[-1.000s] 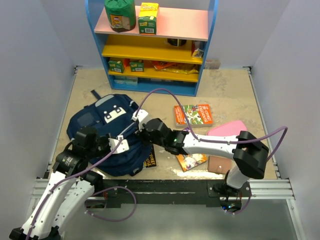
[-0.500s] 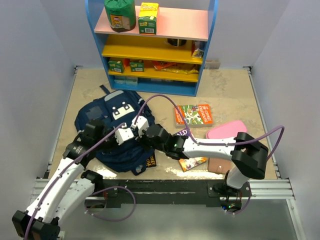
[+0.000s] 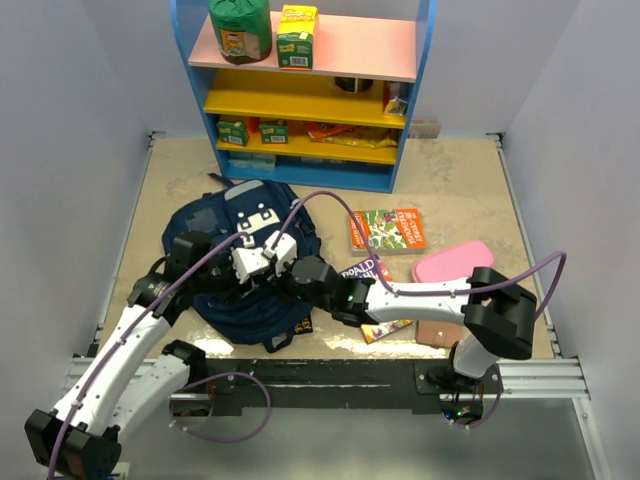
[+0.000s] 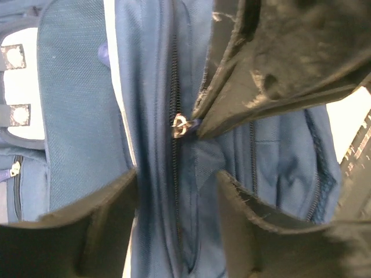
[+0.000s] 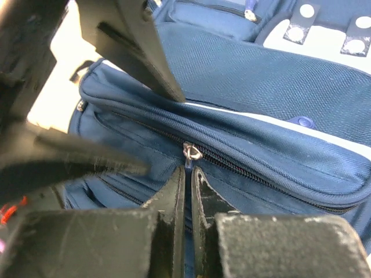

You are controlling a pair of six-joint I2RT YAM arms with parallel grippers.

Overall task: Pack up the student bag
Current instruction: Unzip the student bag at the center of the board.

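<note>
On the tabletop (image 3: 450,180), the bag (image 3: 235,315) lies flat at the left-centre, in front of the shelf (image 3: 300,90), with the books (image 3: 387,229) to its right. Both arms reach over the middle of the bag, so it sits directly beneath both end effectors rather than off to one side.

Your left end effector (image 4: 177,185) is spread apart and holds nothing. Its fingers stand on either side of the zipper (image 4: 174,69), just above the cloth. In that wrist view the zipper runs straight away from the camera, along the gap between the fingers.

Your right end effector (image 5: 186,174) is pressed together on the small pull tab hanging below the slider (image 5: 192,152). The right arm is therefore the one that has the part that matters.

In the right wrist view the zipper's long axis runs from upper left to lower right, roughly crosswise to the fingers. I judge that your next pull has to follow that line. If you pull up or toward the wrist instead, the tab will likely slip out. The pictures do not show which side of the slider is open.
</note>
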